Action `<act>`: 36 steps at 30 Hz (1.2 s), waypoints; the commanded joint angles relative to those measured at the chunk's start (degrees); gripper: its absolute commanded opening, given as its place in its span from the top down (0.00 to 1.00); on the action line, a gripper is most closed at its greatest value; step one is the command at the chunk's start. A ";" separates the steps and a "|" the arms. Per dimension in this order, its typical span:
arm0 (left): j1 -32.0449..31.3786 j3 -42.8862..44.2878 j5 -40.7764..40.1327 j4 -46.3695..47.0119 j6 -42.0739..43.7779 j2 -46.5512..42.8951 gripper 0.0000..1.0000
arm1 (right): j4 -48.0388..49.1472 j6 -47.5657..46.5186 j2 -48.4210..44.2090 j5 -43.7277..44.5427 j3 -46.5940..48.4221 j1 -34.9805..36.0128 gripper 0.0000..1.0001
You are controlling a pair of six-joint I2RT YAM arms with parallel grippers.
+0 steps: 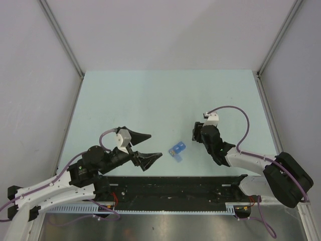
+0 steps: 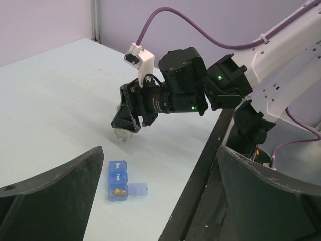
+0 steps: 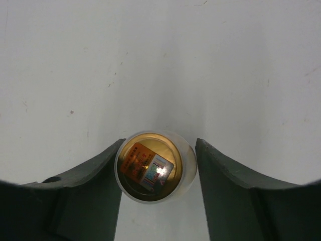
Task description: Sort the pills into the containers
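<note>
The blue pill box [image 1: 176, 149] lies on the table between the arms. In the left wrist view the pill box [image 2: 118, 176] has two compartments shut and the nearest one open, its lid [image 2: 138, 189] folded out, with yellowish pills [image 2: 119, 191] inside. My left gripper [image 1: 154, 146] is open and empty, just left of the box. My right gripper [image 1: 196, 133] reaches in at a slant around a small clear jar [image 3: 154, 166] with a label on its golden bottom. The jar [image 2: 122, 134] stands on the table. The left finger [image 3: 95, 186] touches it and a narrow gap shows beside the right finger [image 3: 235, 186].
A black rail [image 1: 175, 188] runs along the table's near edge by the arm bases. Grey walls [image 1: 40, 60] enclose the table on the left, back and right.
</note>
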 commanded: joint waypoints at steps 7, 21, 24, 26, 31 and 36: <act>0.14 -0.92 -2.80 1.46 -2.09 -0.55 0.00 | -2.39 1.53 -5.69 -1.95 0.03 -0.26 0.09; 7.05 -0.65 -10.49 2.85 -10.52 11.82 0.00 | -23.52 -2.69 -23.61 -1.60 11.80 1.49 0.02; 12.95 -3.02 -6.86 9.33 -12.63 17.46 0.02 | -31.19 0.65 -26.43 -0.56 14.70 8.50 0.09; 15.34 -5.92 -6.41 12.69 -13.60 18.69 0.05 | -34.98 4.77 -26.97 2.43 15.67 18.16 0.20; 19.92 -7.95 -2.99 18.33 -13.87 22.64 0.24 | -43.87 14.79 -22.07 9.38 16.20 32.07 0.46; 20.18 -6.54 -1.05 19.82 -13.25 33.96 0.75 | -44.06 18.06 -18.18 11.85 14.19 30.77 1.00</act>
